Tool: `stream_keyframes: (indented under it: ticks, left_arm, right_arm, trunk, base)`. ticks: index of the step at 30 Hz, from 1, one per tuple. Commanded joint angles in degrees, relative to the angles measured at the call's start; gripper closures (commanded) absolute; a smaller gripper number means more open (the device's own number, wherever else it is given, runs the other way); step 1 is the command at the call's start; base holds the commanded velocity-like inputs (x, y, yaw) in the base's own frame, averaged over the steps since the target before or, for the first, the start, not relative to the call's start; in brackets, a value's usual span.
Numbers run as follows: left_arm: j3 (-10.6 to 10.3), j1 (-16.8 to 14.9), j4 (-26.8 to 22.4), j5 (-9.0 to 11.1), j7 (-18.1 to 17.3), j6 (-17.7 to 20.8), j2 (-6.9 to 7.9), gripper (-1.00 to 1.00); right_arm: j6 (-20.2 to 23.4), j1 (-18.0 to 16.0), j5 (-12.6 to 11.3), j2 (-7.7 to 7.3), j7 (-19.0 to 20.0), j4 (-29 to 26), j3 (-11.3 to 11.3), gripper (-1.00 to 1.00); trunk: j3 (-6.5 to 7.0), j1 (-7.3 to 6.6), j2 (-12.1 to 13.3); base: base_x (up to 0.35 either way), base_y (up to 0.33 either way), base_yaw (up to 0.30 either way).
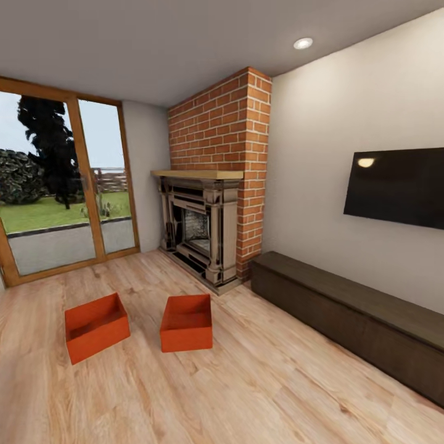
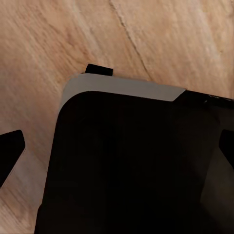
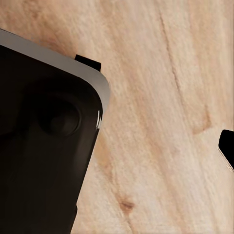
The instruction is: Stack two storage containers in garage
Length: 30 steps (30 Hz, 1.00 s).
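Both bins on the plank floor ahead by the fireplace point(image 1: 206, 231), left bin point(image 1: 97, 325) angled, right bin point(image 1: 187, 322) near centre, neither arm clearly nearer; tool states can't tell, wrist views blocked by dark housing.

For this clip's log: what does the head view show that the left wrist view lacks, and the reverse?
Head view alone: two orange-red storage containers, one at left and one at right, standing apart and empty, plus the brick fireplace, the glass doors, a wall-mounted TV and a long dark bench. Left wrist view alone: the robot's own black, grey-edged body close up, with dark finger tips at the frame edges. Shared: the light wood plank flooring.
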Motion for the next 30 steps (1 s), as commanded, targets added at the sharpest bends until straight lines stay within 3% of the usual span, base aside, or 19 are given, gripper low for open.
stream_keyframes:
  ticks: [1, 8, 21, 30]
  left_arm:
    - [0.0, -0.01, -0.05, 0.34, 0.06, -0.1, -0.01, -1.0]
    - [0.0, 0.0, -0.05, 0.29, 0.06, -0.1, -0.01, -1.0]
    - [-0.01, 0.03, -0.05, 0.27, 0.06, -0.19, -0.01, -1.0]
    - [-0.02, 0.03, -0.09, 0.22, 0.06, -0.3, -0.01, -1.0]
  right_arm:
    - [-0.35, -0.07, -0.59, 0.03, -0.02, 0.18, 0.49, -1.0]
    - [-0.39, -0.07, -0.59, 0.0, -0.01, 0.18, 0.46, -1.0]
    - [-0.65, -0.07, -0.61, -0.06, -0.13, 0.18, 0.45, -1.0]
    - [-0.81, -0.07, -0.6, -0.14, -0.04, 0.18, 0.45, -1.0]
  trunk:
    - [-0.06, 0.04, -0.03]
    - [-0.06, 0.04, -0.03]
    - [-0.06, 0.04, -0.03]
    - [-0.06, 0.04, -0.03]
  base:
    - [0.322, 0.092, 0.0]
    - [0.322, 0.094, 0.026]
    - [0.322, 0.094, 0.238]
    - [0.319, 0.082, 0.04]
